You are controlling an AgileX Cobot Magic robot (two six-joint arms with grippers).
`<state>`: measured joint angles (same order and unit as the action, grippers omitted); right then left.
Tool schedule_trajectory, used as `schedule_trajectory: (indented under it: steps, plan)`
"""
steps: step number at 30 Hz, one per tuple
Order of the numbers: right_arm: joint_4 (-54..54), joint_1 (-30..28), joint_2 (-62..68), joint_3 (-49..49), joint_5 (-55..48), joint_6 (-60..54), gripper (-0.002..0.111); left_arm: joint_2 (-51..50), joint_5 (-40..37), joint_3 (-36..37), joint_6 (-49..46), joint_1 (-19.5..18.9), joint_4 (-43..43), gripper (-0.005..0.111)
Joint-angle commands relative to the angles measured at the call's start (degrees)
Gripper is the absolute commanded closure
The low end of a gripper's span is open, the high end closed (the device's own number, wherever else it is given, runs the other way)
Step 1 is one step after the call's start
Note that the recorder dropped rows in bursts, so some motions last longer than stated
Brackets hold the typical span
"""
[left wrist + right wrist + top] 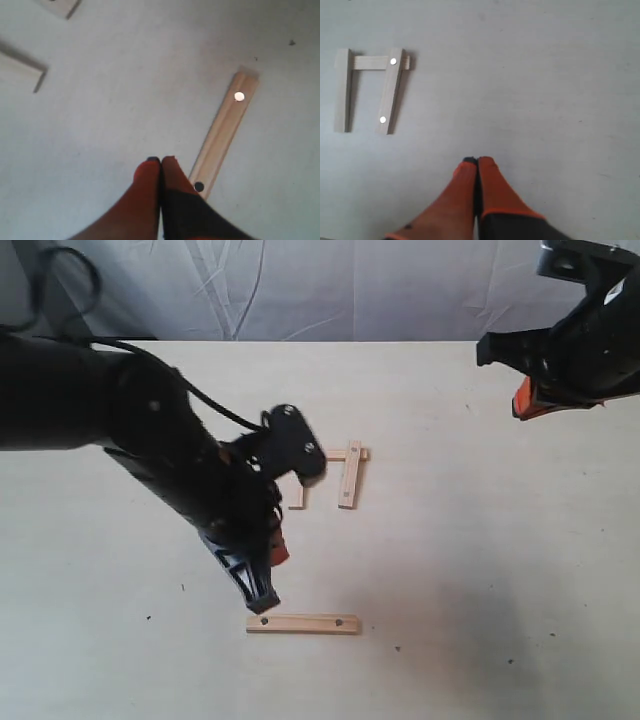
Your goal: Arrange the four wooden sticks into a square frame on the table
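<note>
Three of the wooden sticks form an open U on the table (450,570): a cross stick (372,62), a left side stick (342,90) and a right side stick (390,90) with two small holes. In the exterior view the right side stick (350,475) shows fully, while my left arm partly hides the other two. The fourth stick (303,623) lies alone nearer the front, apart from the U. My left gripper (262,606) is shut and empty, its tips in the air above and behind that stick. My right gripper (477,161) is shut and empty, raised at the far right (520,405).
A grey cloth backdrop (330,285) hangs behind the table's far edge. A black cable (60,280) trails from the left arm at the upper left. A few tiny dark specks (397,648) dot the table surface.
</note>
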<state>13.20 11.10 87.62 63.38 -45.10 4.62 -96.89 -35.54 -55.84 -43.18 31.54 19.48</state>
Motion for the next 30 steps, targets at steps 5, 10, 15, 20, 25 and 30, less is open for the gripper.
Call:
schedule_trajectory:
  steps: [5, 10, 15, 20, 25, 30]
  plan:
    - [4.1, -2.4, -0.2, -0.2, 0.5, -2.2, 0.108, -7.2, 0.3, -2.3, -17.0, 6.8, 0.4, 0.107]
    - [5.8, -2.4, -0.2, -0.2, 0.5, -3.2, 0.108, -8.7, 0.8, -2.3, -19.9, 7.0, 0.6, 0.090]
    - [7.8, -2.4, -0.2, -0.2, 0.5, -4.9, 0.108, -8.8, 2.3, -2.3, -19.9, 7.0, 3.5, 0.069]
    - [7.8, -2.4, -0.2, -0.2, 0.4, -5.0, 0.108, -8.8, 4.4, -2.3, -20.0, 7.0, 2.1, 0.066]
    - [7.8, -2.4, -0.2, -0.2, 0.4, -5.0, 0.108, -10.2, 3.1, -2.3, -20.1, 7.0, 1.9, 0.066]
    - [7.8, -2.4, -0.2, -0.2, 0.4, -5.0, 0.108, -12.8, 2.5, -2.3, -20.2, 7.0, 1.9, 0.066]
